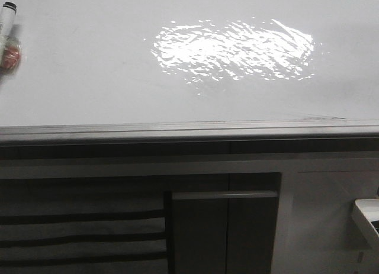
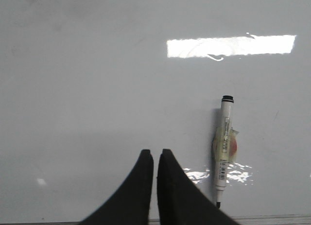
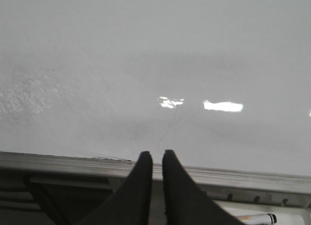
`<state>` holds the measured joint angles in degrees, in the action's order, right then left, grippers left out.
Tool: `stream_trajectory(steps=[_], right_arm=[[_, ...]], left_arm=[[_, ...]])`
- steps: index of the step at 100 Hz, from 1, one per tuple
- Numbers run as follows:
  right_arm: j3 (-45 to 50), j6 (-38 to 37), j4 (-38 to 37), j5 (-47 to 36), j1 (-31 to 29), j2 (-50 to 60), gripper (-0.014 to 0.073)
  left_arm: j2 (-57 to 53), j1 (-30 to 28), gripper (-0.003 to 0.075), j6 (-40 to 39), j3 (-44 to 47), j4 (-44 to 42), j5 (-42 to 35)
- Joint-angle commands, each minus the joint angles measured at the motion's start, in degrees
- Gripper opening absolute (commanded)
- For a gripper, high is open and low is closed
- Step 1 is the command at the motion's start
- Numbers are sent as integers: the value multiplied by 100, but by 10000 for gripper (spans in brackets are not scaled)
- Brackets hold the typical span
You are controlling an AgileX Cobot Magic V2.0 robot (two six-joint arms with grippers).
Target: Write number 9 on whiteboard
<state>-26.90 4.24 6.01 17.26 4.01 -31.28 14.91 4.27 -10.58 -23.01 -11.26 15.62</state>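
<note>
The whiteboard (image 1: 89, 79) fills the upper half of the front view, with a rippled glare patch (image 1: 231, 49) and a grey metal edge strip (image 1: 189, 132). I see no number 9 on it. A white marker (image 1: 7, 25) with a black cap and a taped wad lies at the board's far left. In the left wrist view the marker (image 2: 224, 147) lies on the board (image 2: 97, 64) just beside my left gripper (image 2: 155, 154), which is shut and empty. My right gripper (image 3: 156, 154) is shut and empty over the board's edge strip (image 3: 73, 162). Neither gripper shows in the front view.
Dark cabinet fronts (image 1: 225, 226) with a grey handle bar (image 1: 225, 194) stand below the board's edge. A white tray corner (image 1: 367, 218) sits at the lower right. A second marker (image 3: 252, 218) lies on a ledge below the board's edge in the right wrist view.
</note>
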Motion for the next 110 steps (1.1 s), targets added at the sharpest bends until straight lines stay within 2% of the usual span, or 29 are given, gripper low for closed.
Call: stream_trajectory(steps=[1,3,9,15,19,49,71,110], right_arm=[[-214,25,16,-744,-8,-60,233],[-214,25,16,-798,-8,-60,299],[-214,25,16,-906,-8,-60,403],[-214,25,16,-923,-8,-60,468],[-214,25,16,-923,-8,-60,482],[-214,25,16,-923,-8,-60,478],[-214,25,16,-874,-8,-60,478],[-214,25,16,-885,-8,-60,478]], left_arm=[[121,-14,152,-38,-178,-405,-360],[121,-14,202,-38,-178,-445,-360],[121,-14,347,-38,-178,-446,-360],[121,-14,435,-38,-178,-429,-360],[121,-14,452,-38,-178,-429,-360],[121,-14,437,-38,-171,-429,-414],[206,-1,437,-38,-82,-316,-923],[1924,1351,437,-27,-272,-601,-604]])
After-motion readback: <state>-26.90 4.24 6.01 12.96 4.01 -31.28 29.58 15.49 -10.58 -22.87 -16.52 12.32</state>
